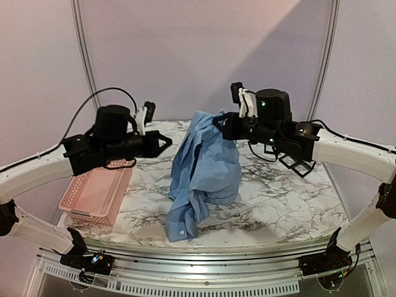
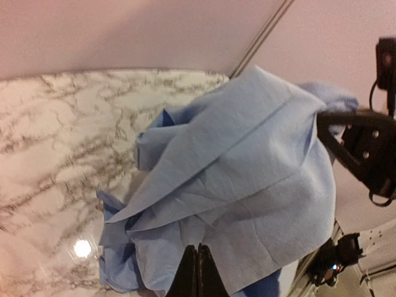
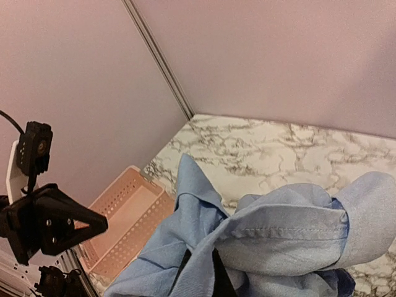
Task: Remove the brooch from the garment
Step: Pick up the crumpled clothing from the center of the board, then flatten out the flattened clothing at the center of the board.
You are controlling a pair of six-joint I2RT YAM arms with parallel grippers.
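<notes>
The garment, a light blue shirt (image 1: 205,167), hangs bunched from my right gripper (image 1: 218,122), its lower end hanging above the marble table (image 1: 291,198). In the right wrist view my right gripper (image 3: 202,265) is shut on a fold of the shirt (image 3: 284,241) near a stitched hem. My left gripper (image 1: 166,142) is shut and empty, held in the air just left of the shirt and apart from it. In the left wrist view its closed fingertips (image 2: 198,247) point at the shirt (image 2: 247,173). No brooch shows in any view.
A pink plastic basket (image 1: 96,195) stands at the table's left edge, under my left arm; it also shows in the right wrist view (image 3: 124,223). Pale walls with a metal strip (image 1: 83,55) stand close behind the table.
</notes>
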